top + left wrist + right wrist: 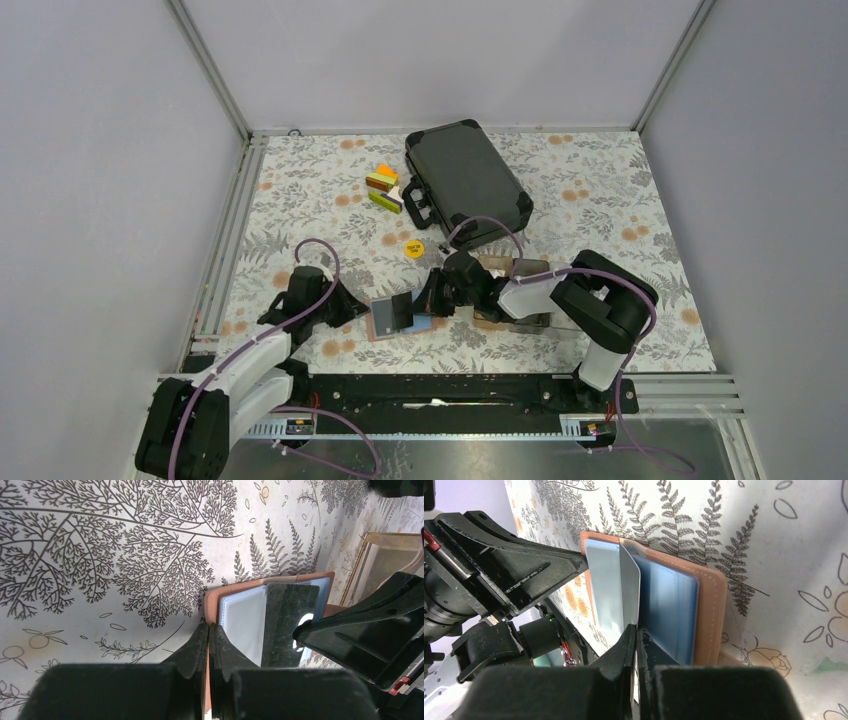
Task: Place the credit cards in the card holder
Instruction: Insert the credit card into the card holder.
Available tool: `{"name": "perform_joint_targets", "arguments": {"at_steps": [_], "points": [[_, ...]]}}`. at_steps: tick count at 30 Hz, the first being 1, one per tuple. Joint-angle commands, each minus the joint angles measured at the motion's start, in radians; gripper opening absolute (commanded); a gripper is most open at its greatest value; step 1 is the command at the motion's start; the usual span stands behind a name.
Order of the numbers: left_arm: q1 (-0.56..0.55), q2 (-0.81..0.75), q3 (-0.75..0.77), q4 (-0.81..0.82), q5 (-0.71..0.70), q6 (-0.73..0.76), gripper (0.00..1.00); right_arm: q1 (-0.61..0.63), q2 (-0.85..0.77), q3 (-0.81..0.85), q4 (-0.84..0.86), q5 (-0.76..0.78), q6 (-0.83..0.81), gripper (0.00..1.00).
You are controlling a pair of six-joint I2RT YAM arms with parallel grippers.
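Note:
The card holder (376, 332) lies open near the table's front, salmon outside with blue-grey pockets (669, 605) inside. My left gripper (209, 630) is shut on the edge of its left cover (215, 600). My right gripper (634, 630) is shut on a thin dark credit card (629, 590). That card stands edge-on over the holder's middle, and it shows dark and glossy (287, 625) in the left wrist view. In the top view the card (400, 312) covers much of the open holder, between the left gripper (360, 310) and the right gripper (428, 300). No other cards show.
A black hard case (467, 185) lies at the back, with coloured blocks (384, 187) to its left and a yellow disc (413, 248) in front of it. A clear tray (520, 295) sits under the right arm, right of the holder.

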Motion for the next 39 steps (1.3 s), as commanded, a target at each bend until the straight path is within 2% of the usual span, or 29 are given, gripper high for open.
{"name": "perform_joint_targets", "arguments": {"at_steps": [1, 13, 30, 34, 39], "points": [[-0.006, -0.015, -0.004, -0.024, -0.016, 0.012, 0.00, 0.030, 0.002, -0.038, -0.062, 0.011, 0.012, 0.00], [-0.006, -0.029, 0.002, -0.035, -0.025, 0.010, 0.00, 0.030, 0.005, -0.046, -0.072, -0.011, 0.010, 0.00], [-0.006, -0.056, -0.009, -0.034, -0.010, -0.011, 0.00, 0.106, 0.127, 0.093, -0.041, 0.018, 0.022, 0.00], [-0.006, -0.063, -0.010, -0.039, -0.017, -0.010, 0.00, 0.118, 0.120, 0.110, -0.061, 0.044, 0.015, 0.11], [-0.006, -0.071, -0.008, -0.040, -0.025, -0.015, 0.00, 0.119, 0.042, 0.101, -0.163, 0.112, -0.039, 0.28]]}}
